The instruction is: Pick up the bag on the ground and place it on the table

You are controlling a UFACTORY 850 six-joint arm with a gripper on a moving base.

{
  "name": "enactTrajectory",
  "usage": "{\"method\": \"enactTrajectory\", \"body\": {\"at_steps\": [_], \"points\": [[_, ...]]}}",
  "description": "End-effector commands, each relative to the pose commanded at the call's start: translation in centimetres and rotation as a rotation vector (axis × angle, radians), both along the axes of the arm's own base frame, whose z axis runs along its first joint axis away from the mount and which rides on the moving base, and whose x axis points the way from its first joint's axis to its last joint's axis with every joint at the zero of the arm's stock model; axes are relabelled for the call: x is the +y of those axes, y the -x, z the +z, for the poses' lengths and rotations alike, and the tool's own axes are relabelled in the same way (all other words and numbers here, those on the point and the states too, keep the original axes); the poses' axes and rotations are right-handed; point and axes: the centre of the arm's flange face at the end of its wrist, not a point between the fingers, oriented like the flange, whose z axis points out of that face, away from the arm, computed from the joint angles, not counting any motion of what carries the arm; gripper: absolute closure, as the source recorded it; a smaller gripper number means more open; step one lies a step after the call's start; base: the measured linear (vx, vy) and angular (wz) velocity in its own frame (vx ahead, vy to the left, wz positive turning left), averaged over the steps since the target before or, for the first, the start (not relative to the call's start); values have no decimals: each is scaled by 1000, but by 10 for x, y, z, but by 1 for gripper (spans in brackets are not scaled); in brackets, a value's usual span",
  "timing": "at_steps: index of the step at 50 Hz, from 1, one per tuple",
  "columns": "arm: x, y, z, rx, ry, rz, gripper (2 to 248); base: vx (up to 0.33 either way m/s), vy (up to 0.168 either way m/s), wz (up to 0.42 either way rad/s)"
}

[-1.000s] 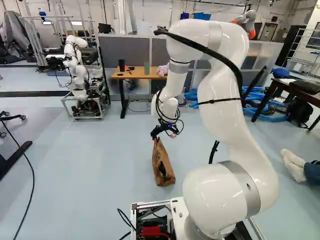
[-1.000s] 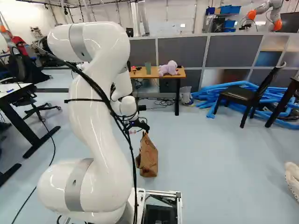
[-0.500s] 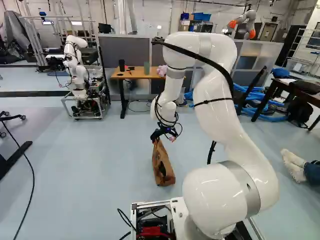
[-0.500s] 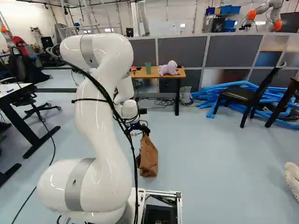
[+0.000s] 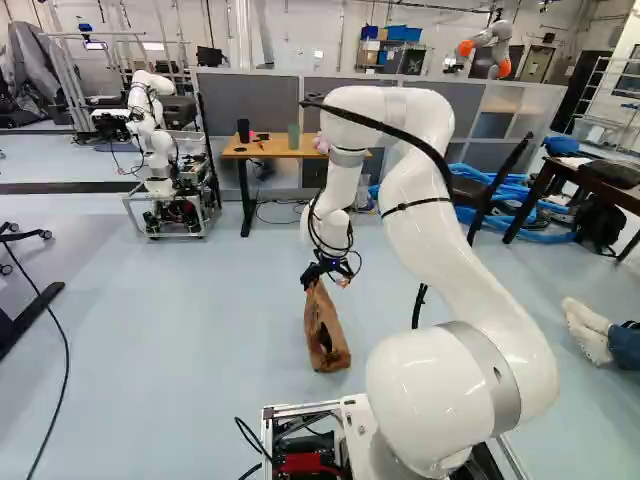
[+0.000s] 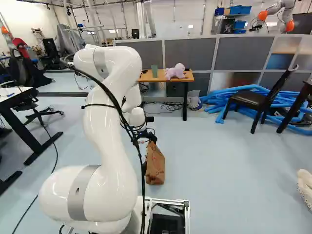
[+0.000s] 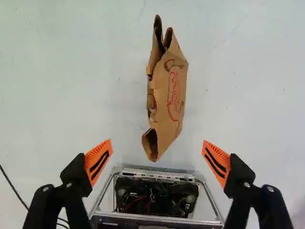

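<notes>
Bag: brown paper, creased, flattish, red print on side, crumpled open edges, inside too dark to read; upright on smooth pale floor. Gripper above bag, spread wide, ridged orange pads clear of the paper. Beyond bag: wood tabletop with green cup, fuzzy purple plush.

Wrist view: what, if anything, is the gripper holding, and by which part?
Nothing is held. The gripper stands wide open, and the paper bag on the floor touches neither orange pad.
</notes>
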Motion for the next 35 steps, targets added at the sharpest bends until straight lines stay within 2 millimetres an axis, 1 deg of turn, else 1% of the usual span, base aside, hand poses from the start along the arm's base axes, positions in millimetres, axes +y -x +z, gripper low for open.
{"method": "enactTrajectory", "body": {"at_steps": [35], "points": [[1, -20, -53, 26, 2, -3, 3, 0, 0, 0]]}}
